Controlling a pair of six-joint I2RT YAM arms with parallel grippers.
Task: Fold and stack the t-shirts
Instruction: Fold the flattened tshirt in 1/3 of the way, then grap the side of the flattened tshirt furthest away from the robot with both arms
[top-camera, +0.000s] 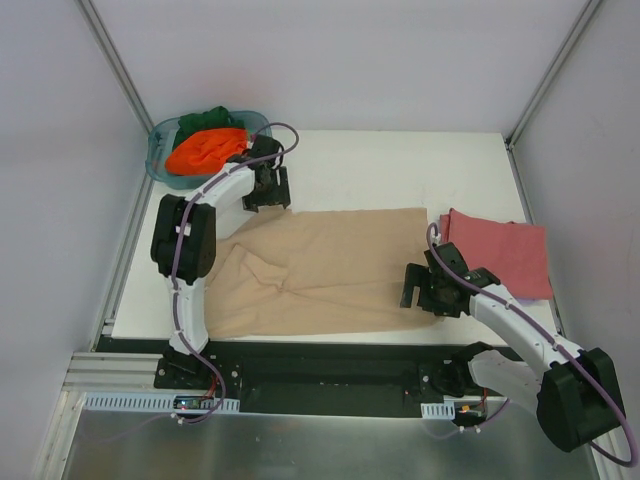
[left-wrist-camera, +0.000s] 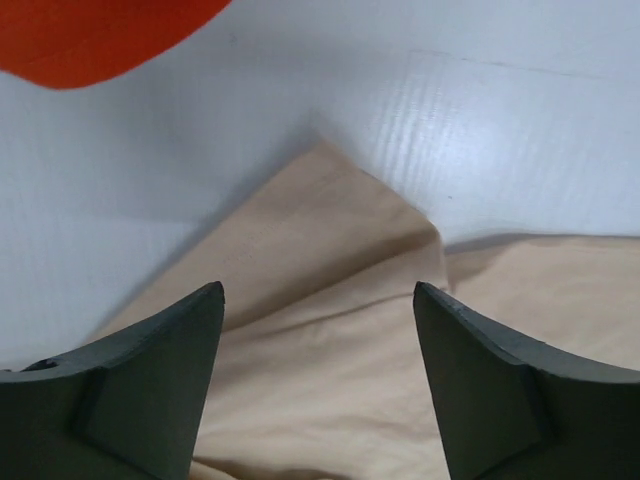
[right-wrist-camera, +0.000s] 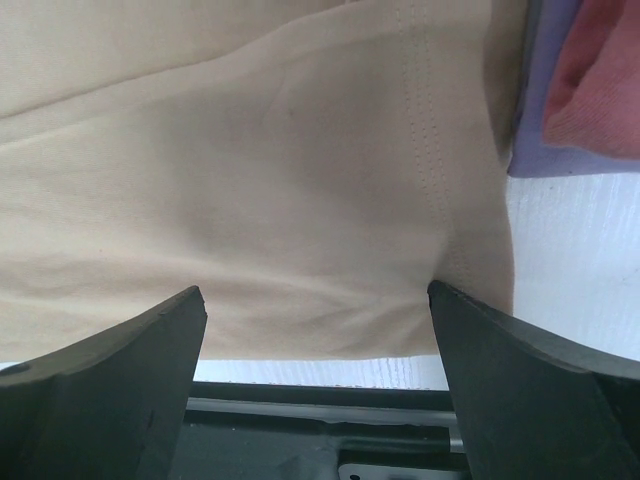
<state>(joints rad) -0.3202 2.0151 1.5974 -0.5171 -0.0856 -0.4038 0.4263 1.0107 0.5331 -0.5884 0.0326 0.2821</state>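
A tan-beige t-shirt (top-camera: 320, 270) lies spread and wrinkled across the middle of the table. My left gripper (top-camera: 268, 198) hovers open over its far left corner (left-wrist-camera: 330, 380), with nothing between the fingers (left-wrist-camera: 160, 380). Over the shirt's near right corner (right-wrist-camera: 250, 180), by the table's front edge, my right gripper (top-camera: 418, 292) also stands open and empty. A folded dusty red t-shirt (top-camera: 505, 252) lies at the right. In the right wrist view, a lavender one (right-wrist-camera: 527, 100) shows under the red one (right-wrist-camera: 600, 80). Orange (top-camera: 205, 148) and dark green (top-camera: 210, 120) shirts sit bunched in the tub.
A teal see-through tub (top-camera: 158, 160) stands at the far left corner of the white table (top-camera: 400, 165). The black front rail (right-wrist-camera: 320, 410) runs just below the tan shirt's near hem. Frame posts and grey walls enclose the table.
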